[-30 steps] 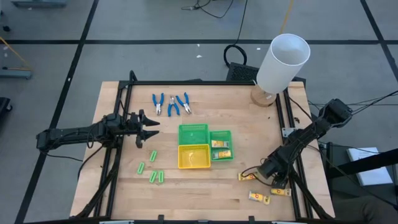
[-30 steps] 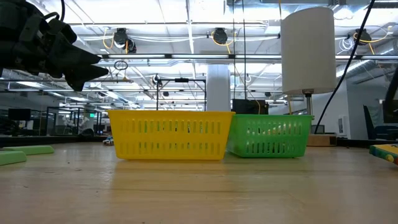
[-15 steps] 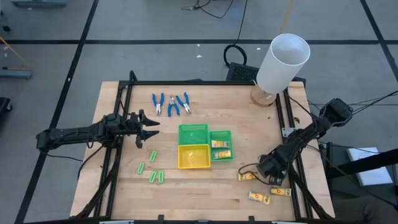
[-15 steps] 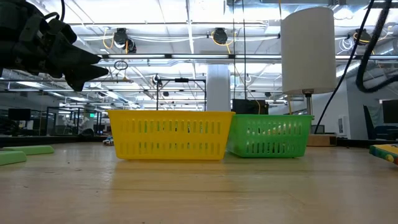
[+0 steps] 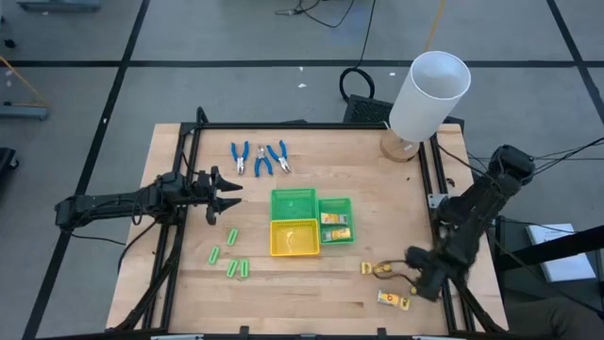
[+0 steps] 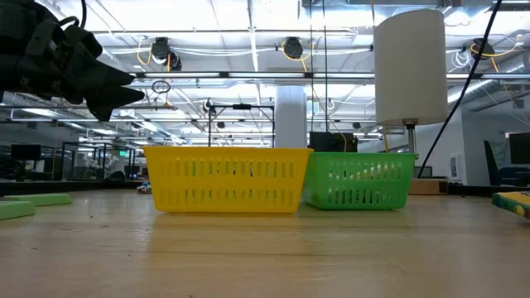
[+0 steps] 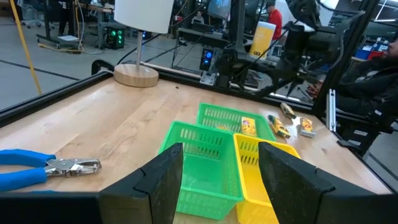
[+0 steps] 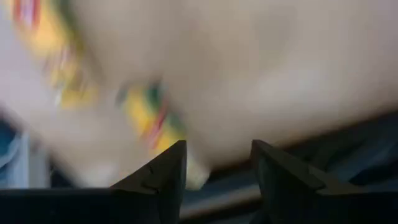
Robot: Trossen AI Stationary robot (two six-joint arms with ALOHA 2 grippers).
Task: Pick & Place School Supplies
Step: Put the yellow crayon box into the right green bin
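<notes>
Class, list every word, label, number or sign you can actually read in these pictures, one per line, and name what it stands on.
None can be read.
Yellow-orange packets: dark marks, too small.
Packet in the small green tray: print too small.
Packets in the right wrist view: blurred.

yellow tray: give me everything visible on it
The yellow tray is a small rectangular basket, plastic by the look, with slotted lattice walls and an open top. It sits upright and flat on the wooden table, near the middle. It looks empty. One long side lies against the larger green tray, one short side beside the smaller green tray holding yellow-orange packets. Neither gripper touches it.
</notes>
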